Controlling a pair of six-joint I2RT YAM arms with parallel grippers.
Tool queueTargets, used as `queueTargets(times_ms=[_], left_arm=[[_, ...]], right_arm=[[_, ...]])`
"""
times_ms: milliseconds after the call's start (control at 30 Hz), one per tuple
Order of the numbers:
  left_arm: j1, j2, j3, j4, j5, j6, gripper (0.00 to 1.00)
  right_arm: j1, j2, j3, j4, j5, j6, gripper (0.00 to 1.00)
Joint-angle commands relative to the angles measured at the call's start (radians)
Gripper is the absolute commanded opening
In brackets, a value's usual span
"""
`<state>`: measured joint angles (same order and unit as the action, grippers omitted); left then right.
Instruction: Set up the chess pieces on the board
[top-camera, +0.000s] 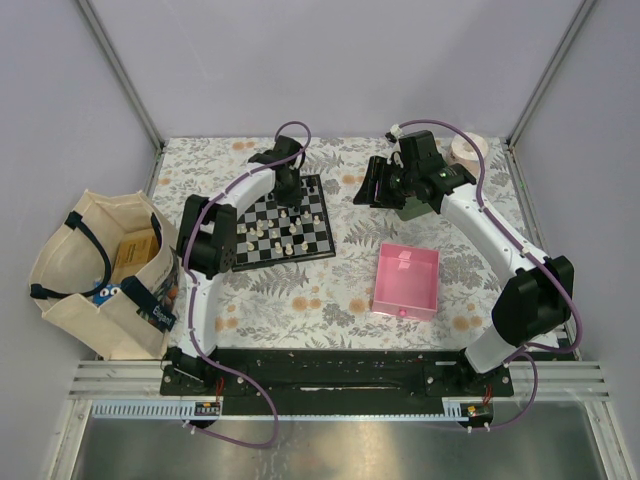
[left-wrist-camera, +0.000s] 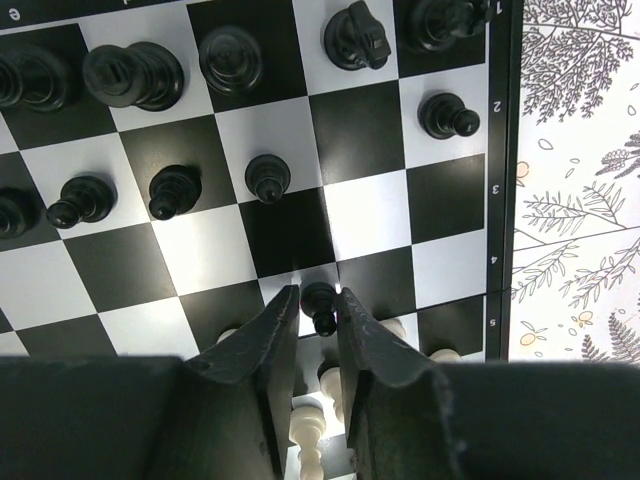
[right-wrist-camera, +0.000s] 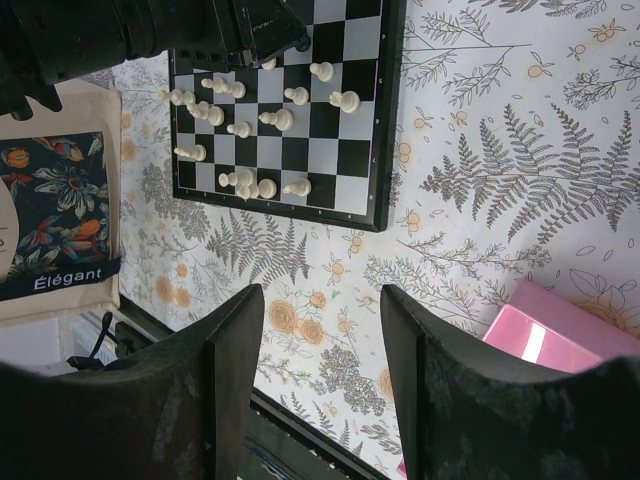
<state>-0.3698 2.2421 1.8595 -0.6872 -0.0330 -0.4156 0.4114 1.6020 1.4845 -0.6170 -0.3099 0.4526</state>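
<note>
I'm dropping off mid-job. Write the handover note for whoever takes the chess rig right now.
Left gripper: low over the board, jaws narrow on either side of a black pawn; I can't tell if it is gripped.
Right gripper: open, empty, raised over the tablecloth beside the board.
Done: black pieces and white pieces are on the board, and the black back row is roughly lined up.
Left: seat this pawn, even out the black pawns, and sort the scattered white pieces into two rows.
</note>
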Motion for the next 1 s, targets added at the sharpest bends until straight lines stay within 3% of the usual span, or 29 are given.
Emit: queueTargets(times_ms=[0, 333, 667, 967], left_arm=[[-0.004, 0.001, 0.043, 0.011, -0.005, 0.005, 0.22], [-0.009, -0.006, 0.067, 0.008, 0.008, 0.006, 0.04], [-0.011, 0.073, 0.227, 0.0, -0.004, 0.006, 0.04], [-0.011, 0.117, 0.271, 0.009, -0.039, 0.006, 0.05]], right_arm=[[-0.006, -0.007, -0.004, 0.013, -0.028, -0.009, 0.59], [-0.006, -0.005, -0.004, 0.014, -0.028, -0.012, 0.59], [-0.005, -0.01, -0.01, 0.014, -0.02, -0.014, 0.59], [-0.006, -0.002, 0.007, -0.001, -0.014, -0.025, 0.59]])
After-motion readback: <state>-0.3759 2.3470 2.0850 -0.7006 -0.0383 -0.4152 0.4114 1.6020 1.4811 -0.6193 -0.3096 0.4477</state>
